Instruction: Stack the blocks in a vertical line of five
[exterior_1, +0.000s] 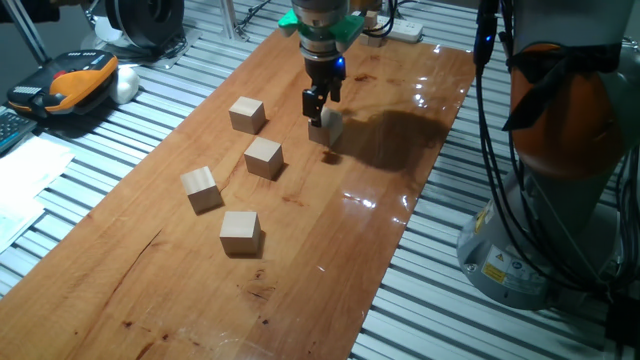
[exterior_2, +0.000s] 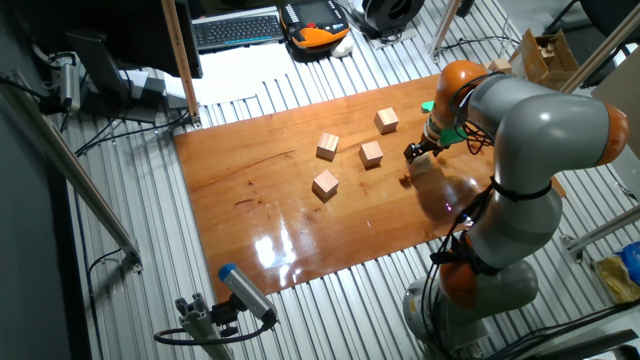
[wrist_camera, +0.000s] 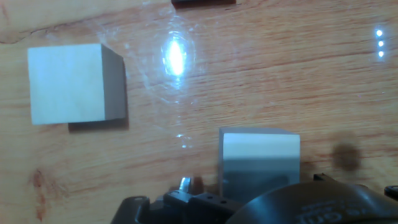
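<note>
Five pale wooden blocks lie apart on the wooden table (exterior_1: 330, 260), none stacked. Four sit left of the gripper: one at the back (exterior_1: 247, 114), one in the middle (exterior_1: 264, 157), one at the left (exterior_1: 200, 188) and one nearest the front (exterior_1: 240, 232). The fifth block (exterior_1: 327, 129) rests on the table right under my gripper (exterior_1: 316, 108). In the hand view this block (wrist_camera: 258, 163) lies low in the frame, with a second block (wrist_camera: 74, 84) at the upper left. The fingers stand wide apart and hold nothing.
The robot base (exterior_1: 560, 200) and its cables stand at the table's right edge. An orange and black device (exterior_1: 70, 80) lies off the table at the back left, and a power strip (exterior_1: 405, 30) at the far end. Slatted metal flooring surrounds the table.
</note>
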